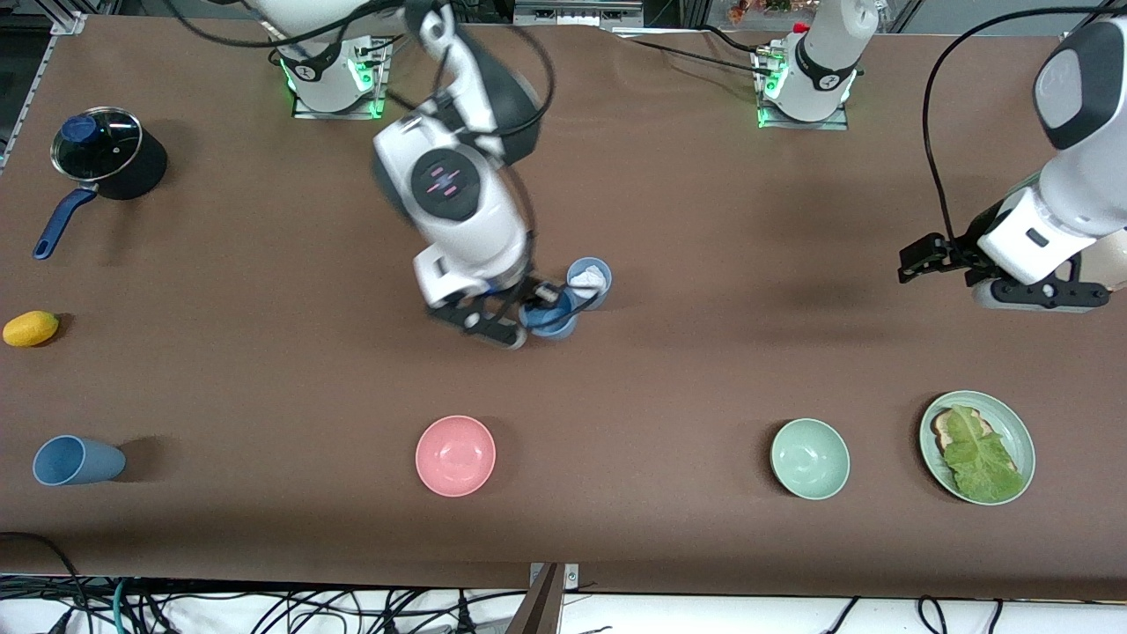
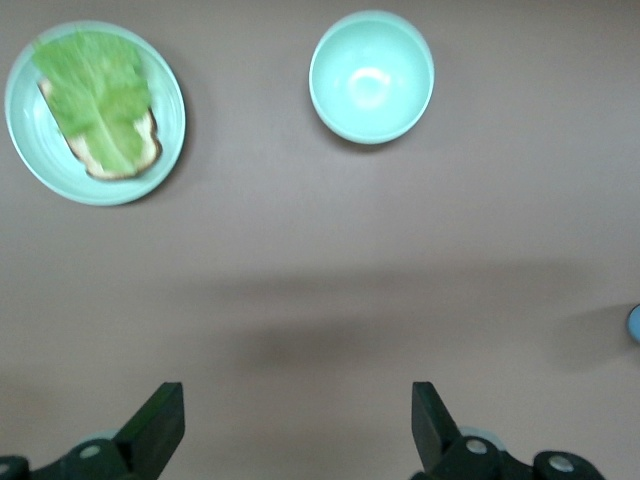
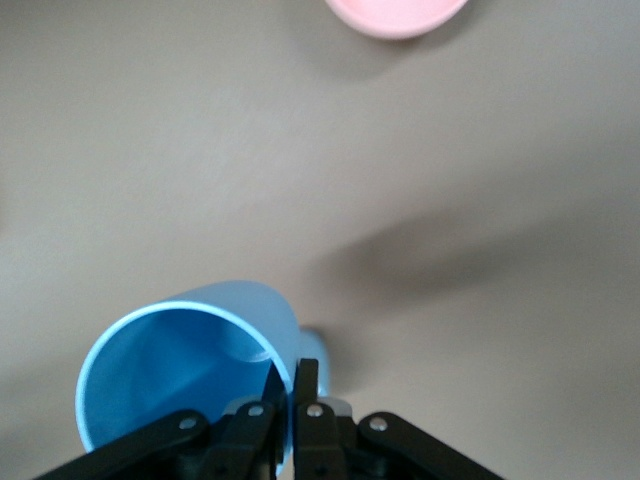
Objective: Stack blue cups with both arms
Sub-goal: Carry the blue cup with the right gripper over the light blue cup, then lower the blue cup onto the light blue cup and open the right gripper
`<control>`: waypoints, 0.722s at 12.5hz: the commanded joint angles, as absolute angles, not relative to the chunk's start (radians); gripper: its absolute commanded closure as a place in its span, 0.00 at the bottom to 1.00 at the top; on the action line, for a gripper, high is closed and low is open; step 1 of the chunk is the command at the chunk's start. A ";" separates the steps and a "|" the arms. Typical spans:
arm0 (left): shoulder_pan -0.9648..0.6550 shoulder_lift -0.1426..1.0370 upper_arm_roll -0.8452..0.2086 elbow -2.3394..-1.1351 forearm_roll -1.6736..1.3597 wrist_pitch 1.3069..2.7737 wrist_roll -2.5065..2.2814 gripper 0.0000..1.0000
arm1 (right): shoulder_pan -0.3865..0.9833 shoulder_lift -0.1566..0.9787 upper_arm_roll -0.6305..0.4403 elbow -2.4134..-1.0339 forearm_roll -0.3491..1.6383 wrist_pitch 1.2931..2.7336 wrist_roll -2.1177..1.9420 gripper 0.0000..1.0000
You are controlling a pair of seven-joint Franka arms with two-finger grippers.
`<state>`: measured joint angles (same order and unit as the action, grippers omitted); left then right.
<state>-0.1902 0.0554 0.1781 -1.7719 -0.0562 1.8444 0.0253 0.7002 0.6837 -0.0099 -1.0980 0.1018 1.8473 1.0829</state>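
Here the right gripper (image 1: pixel 528 310) pinches the rim of a bright blue tapered plastic cup (image 1: pixel 549 317), just beside a duller blue cup (image 1: pixel 589 280); that thin hold could slip or knock it. The left gripper (image 2: pixel 298 425) waits wide open, empty.

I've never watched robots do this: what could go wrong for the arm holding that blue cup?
The right gripper pinches only the rim of the brighter blue cup, so it might slip or tilt. The cup with white stuff inside stands right beside it and could get knocked. The third blue cup stands upright at the left of the table. The left gripper waits open.
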 commanded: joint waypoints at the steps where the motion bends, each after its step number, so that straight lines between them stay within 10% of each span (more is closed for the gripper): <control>1: -0.273 0.054 0.209 -1.680 0.016 1.798 0.041 0.00 | 0.732 0.681 -0.014 -1.084 0.087 1.833 1.181 1.00; 9: -0.247 0.074 0.215 -1.605 -0.032 1.667 0.086 0.00 | 0.799 0.695 -0.015 -1.134 0.066 1.778 1.287 1.00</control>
